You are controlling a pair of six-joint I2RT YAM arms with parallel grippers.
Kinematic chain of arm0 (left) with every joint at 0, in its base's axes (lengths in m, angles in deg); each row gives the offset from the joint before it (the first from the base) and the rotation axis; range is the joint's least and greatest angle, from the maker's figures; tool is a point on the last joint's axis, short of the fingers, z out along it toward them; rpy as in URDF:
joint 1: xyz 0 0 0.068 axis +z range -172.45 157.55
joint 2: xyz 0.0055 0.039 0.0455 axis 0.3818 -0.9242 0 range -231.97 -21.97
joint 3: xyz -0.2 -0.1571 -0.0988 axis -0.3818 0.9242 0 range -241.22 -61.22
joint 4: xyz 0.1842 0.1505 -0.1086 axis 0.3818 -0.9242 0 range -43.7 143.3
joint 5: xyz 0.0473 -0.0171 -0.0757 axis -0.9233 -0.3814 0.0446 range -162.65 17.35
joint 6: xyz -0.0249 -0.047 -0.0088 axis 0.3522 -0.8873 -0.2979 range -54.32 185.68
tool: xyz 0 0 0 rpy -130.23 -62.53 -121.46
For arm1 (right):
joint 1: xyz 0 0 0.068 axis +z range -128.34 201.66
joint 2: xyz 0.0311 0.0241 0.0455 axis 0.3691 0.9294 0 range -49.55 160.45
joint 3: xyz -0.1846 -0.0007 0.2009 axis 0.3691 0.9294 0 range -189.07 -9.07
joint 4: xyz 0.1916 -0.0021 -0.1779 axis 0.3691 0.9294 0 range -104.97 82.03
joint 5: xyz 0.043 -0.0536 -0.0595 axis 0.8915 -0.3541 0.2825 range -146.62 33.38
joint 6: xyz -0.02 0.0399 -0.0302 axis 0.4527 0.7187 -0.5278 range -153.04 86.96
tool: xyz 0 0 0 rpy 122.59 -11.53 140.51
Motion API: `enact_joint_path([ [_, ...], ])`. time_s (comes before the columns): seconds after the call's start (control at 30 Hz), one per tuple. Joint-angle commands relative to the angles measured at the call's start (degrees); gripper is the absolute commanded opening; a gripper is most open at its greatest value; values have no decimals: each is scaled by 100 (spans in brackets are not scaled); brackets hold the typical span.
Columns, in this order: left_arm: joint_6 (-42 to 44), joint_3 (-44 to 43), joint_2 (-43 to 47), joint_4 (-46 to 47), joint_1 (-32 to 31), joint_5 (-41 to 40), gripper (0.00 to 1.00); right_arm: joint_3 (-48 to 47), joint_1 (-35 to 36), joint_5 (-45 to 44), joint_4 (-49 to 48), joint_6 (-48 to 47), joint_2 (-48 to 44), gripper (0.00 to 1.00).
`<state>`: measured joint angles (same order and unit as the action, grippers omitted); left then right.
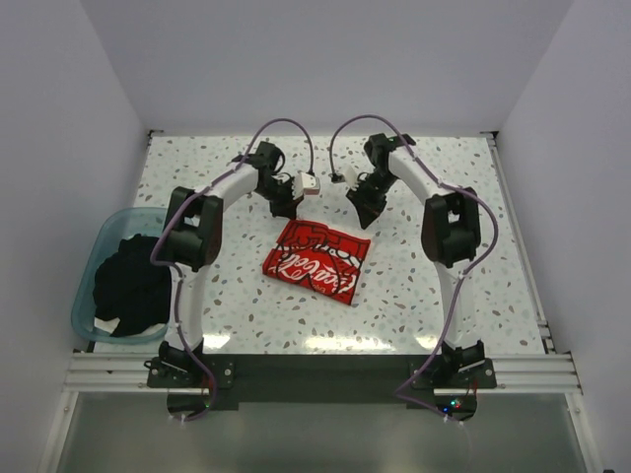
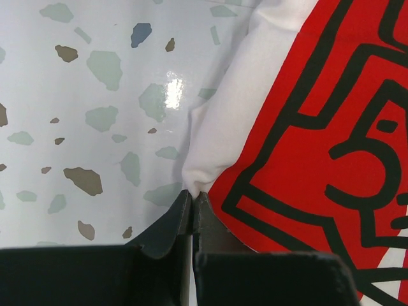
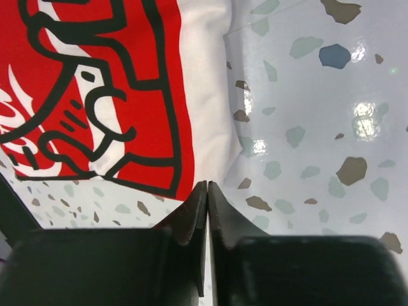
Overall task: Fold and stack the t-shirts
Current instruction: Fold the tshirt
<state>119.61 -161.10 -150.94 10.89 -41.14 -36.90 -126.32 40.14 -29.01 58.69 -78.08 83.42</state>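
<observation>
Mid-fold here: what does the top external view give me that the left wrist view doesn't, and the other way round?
Only the top external view shows the teal tub at the table's left edge with the black t-shirt heaped in it, and the whole folded outline of the red-print t-shirt. Only the left wrist view shows the left gripper shut, its tips apparently pinching that shirt's white edge. Both views show the red print and the speckled table.

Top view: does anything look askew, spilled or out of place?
Nothing damaged or spilled. The folded red-print t-shirt lies at a slant on the table, and the black t-shirt sits crumpled in the teal tub, unfolded.
</observation>
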Motion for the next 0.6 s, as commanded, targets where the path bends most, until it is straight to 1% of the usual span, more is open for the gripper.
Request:
enact_joint_path([
  [0.0,-137,240,-146,23,-64,-402,0,70,24,-46,148,65,-535,0],
  [0.07,-129,267,-155,-4,-64,-437,0,106,15,-177,156,100,-526,0],
  [0.1,-120,310,-155,-12,-64,-437,0,80,15,-265,183,126,-500,7],
  [0.13,-85,337,-120,-13,-64,-437,0,71,15,-309,209,170,-430,17],
  [0.17,-85,363,-120,5,-72,-454,0,97,-2,-336,201,214,-412,25],
  [0.2,-85,390,-111,14,-73,-472,0,123,-20,-345,122,275,-386,37],
  [0.23,-59,399,-94,14,-73,-472,0,150,-37,-353,60,380,-368,41],
  [0.3,-41,425,-93,40,-73,-490,0,150,-29,-397,-28,443,-237,42],
  [0.37,-32,425,-93,31,-81,-481,0,2,-46,-362,50,539,-27,41],
  [0.43,-23,434,-102,14,-81,-490,0,-104,-46,-292,121,618,97,39],
  [0.47,-14,443,-111,14,-81,-490,0,-166,-55,-266,217,619,167,35],
  [0.57,-6,495,-120,14,-81,-490,0,-237,-64,-178,419,584,273,34],
])
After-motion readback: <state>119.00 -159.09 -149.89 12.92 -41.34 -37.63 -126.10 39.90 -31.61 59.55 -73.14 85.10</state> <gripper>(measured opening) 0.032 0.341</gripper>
